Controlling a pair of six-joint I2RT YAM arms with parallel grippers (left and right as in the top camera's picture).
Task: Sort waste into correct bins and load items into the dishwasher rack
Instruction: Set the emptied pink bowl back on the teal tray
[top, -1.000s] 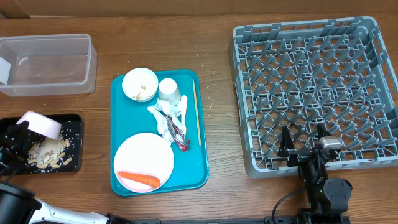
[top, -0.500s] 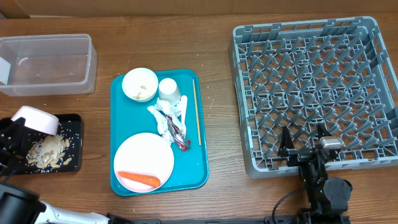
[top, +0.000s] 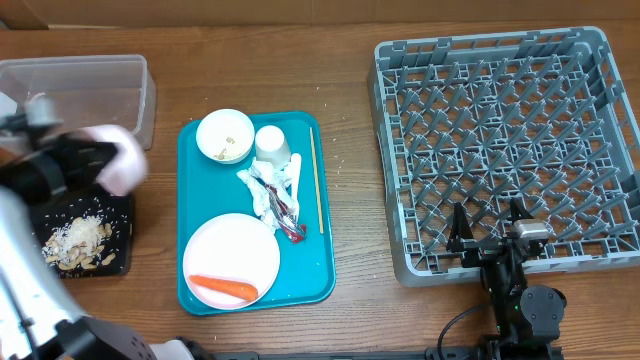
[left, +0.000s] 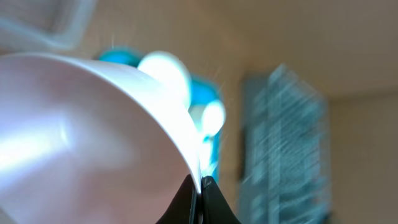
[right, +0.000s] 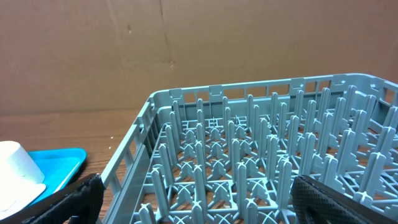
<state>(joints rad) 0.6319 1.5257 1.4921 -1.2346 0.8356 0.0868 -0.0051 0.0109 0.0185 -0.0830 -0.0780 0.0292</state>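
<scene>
My left gripper (top: 100, 160) is shut on the rim of a small pink bowl (top: 122, 168), held blurred above the table between the clear tub (top: 85, 100) and the black tray (top: 118, 205). In the left wrist view the pink bowl (left: 81, 137) fills the left side, with the gripper (left: 200, 184) pinching its edge. Rice and nut scraps (top: 78, 245) lie in the black tray. The pink plate (top: 235, 250) carries the carrot (top: 224, 288). My right gripper (top: 490, 238) stands open at the front edge of the grey rack (top: 505, 60), and the right wrist view shows the rack (right: 249, 149) between its fingers.
The teal tray (top: 325, 275) also holds a white bowl (top: 225, 135), an upturned white cup (top: 272, 143), crumpled napkins (top: 270, 192) and a wooden stick (top: 316, 180). The cup (right: 15, 168) and a tray corner (right: 62, 162) show left of the rack.
My left arm has lifted the pink bowl away from over the black tray and swung it up and to the right, blurring. The scraps stay in the tray. The right arm has not moved.
</scene>
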